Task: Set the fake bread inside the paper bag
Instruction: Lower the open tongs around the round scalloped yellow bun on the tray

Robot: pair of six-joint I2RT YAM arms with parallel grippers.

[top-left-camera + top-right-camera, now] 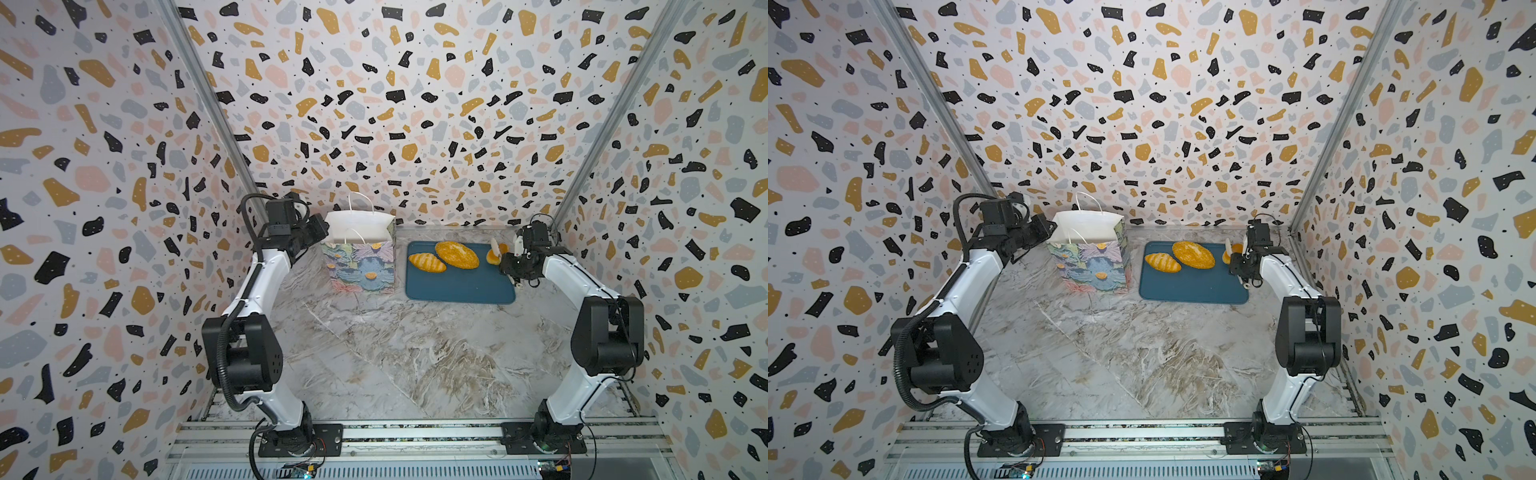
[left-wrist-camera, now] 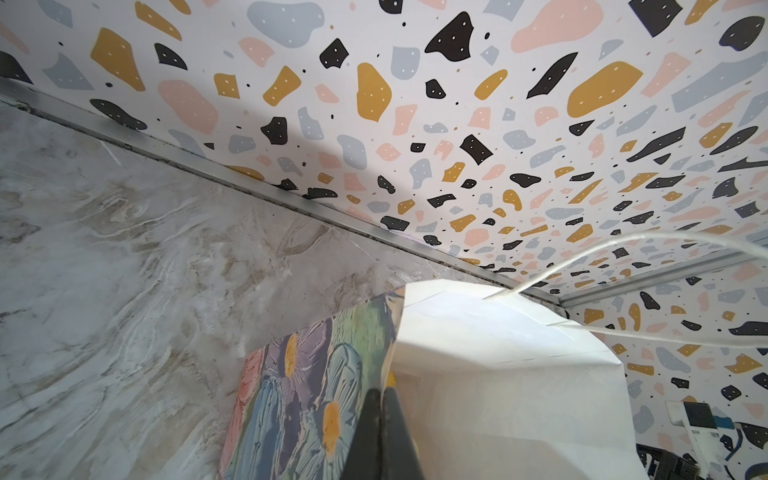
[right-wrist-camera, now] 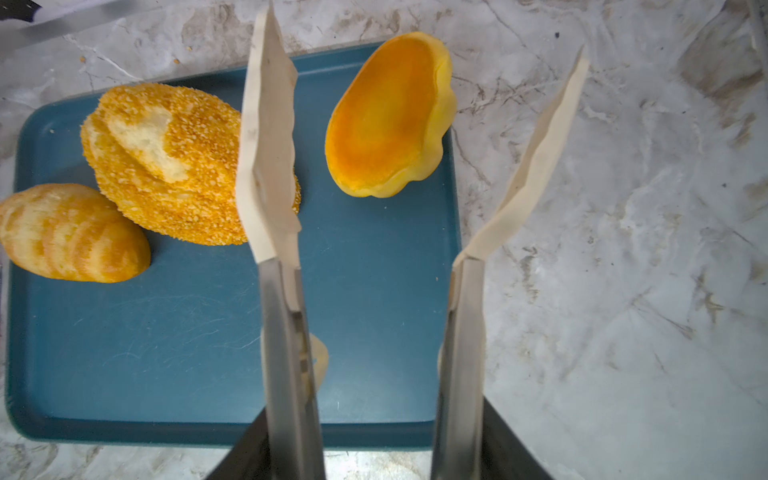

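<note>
Far side of the bench [image 1: 395,353], both top views: the paper bag [image 1: 359,266] [image 1: 1096,266] stands upright with its mouth open. It is white inside, has pastel flowers with orange centres outside, and its cord handles are raised. A dark-teal tray [image 1: 457,286] lies just to its right.
Bread, top view: three glossy golden pieces sit on the tray. A striped roll [image 1: 427,262] rests against a larger speckled loaf [image 1: 456,254], and a bun [image 1: 493,257] sits apart at the far right corner.
Left arm, top view: the left end effector [image 1: 323,232] meets the bag's left rim, well away from the bread.
Right arm, top view: the right end effector [image 1: 513,266] hangs over the tray's right edge, carrying tongs [image 1: 494,246] beside the bun.
Left wrist view: the black fingers [image 2: 368,415] are closed together and pinch the bag's rim. The flower print lies on one side of them and the white lining on the other.
Right wrist view: the right end effector [image 3: 374,440] clamps the tongs' metal arms, and the cream tips [image 3: 270,145] are spread apart.
Bun, right wrist view: it is tilted, showing a smooth orange underside [image 3: 386,116]. It lies between the two tips and touches neither.
Loaf and roll, right wrist view: the loaf is partly hidden behind one tip, with the roll beyond it.
</note>
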